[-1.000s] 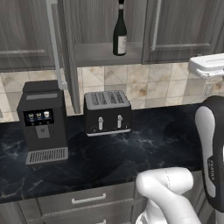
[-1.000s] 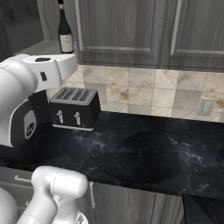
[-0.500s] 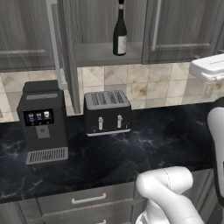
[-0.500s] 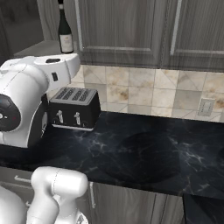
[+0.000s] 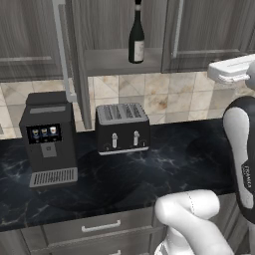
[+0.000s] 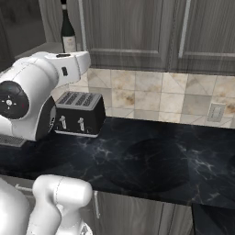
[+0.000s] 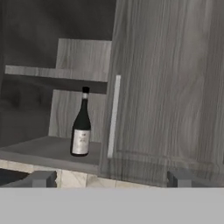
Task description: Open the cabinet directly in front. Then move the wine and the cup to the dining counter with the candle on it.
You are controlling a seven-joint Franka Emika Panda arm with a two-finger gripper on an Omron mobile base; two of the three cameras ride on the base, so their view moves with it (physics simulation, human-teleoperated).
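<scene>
With one cabinet point(image 7: 166, 87) door open, wine point(image 7: 81, 124) stands on the shelf ahead-left of the open, empty hand point(image 7: 111, 178); both transfers remain.

**Arm raised, jaws wide**

The white arm point(image 5: 189, 219) bends up from the lower right of the left base view. In the hand view, the gripper point(image 7: 111, 178) shows two fingertips point(image 7: 43, 178) parted wide at the bottom edge, nothing between them.
</scene>
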